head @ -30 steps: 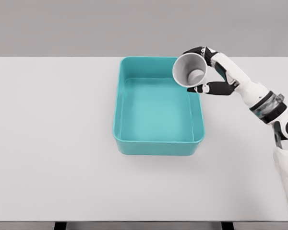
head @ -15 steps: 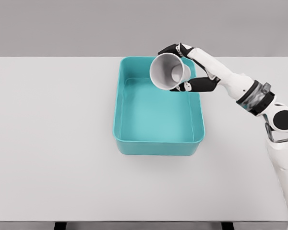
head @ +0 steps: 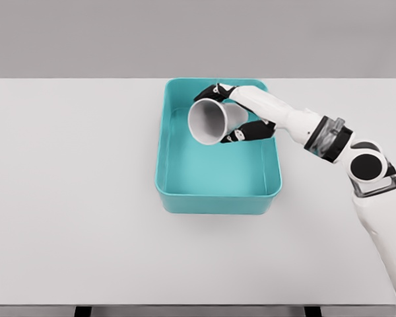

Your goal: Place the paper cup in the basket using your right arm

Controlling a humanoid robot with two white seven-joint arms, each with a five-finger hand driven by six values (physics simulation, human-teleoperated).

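One arm alone was in the head view: the right arm, white with a dark band near the wrist, reached in from the lower right edge and stretched up and to the left across the table [head: 72, 198]. Its right hand [head: 241, 115] was closed around the paper cup [head: 211, 120], with the dark fingertips [head: 208, 92] curled over the cup's upper side and the thumb [head: 245, 134] pressed against its lower side, so the cup sat pinched between them. The cup was white and lay tipped on its side, its wide open mouth turned toward the left and a little toward the camera, its narrower base tucked back into the palm. It hung over the far half of the teal basket [head: 218, 198], inside the outline of the rim, nearer the back wall than the front one and about midway between the side walls. Whether the cup touched the basket's floor could not be told from this angle; it appeared to be held clear of it. The basket itself was a rectangular tub with rounded corners, standing flat on the pale grey table a little right of centre. The forearm crossed above the basket's right wall on its way to the cup.
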